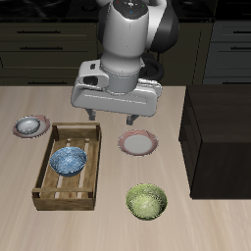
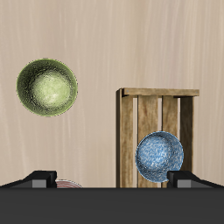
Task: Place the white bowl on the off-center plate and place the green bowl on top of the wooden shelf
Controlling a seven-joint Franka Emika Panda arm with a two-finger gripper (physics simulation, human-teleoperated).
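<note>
1. The gripper [image 1: 113, 118] is hanging above the table with its fingers spread wide and nothing between them, so it is ready for a pickup.
2. The white bowl [image 1: 30, 125] appears to be sitting already on the off-center plate [image 1: 17, 128], well off to one side of the gripper beyond the slatted crate [image 1: 49, 157]. I am judging that half as done, which is leaving the green bowl as the step in hand.
3. The green bowl [image 1: 146, 201] is lying upright on the bare table, ahead of the gripper toward the table's front edge and past the second plate [image 1: 137, 144], which is sitting almost under one fingertip. In the wrist view the green bowl [image 2: 47, 87] is showing clear of the crate [image 2: 157, 131] and of the blue patterned bowl [image 2: 160, 153] inside it.
4. For a good grasp, the operator should be carrying the open fingers over one side of the rim, not the centre, so that one finger is going inside the wall and one outside.
5. The descent should be going straight down, keeping clear of the second plate and the crate's edge.
6. The wooden shelf [image 1: 221, 137] is standing beside the gripper on the side away from the crate, and it is tall. The bowl will likely be needing a high lift before crossing over its flat top.
</note>
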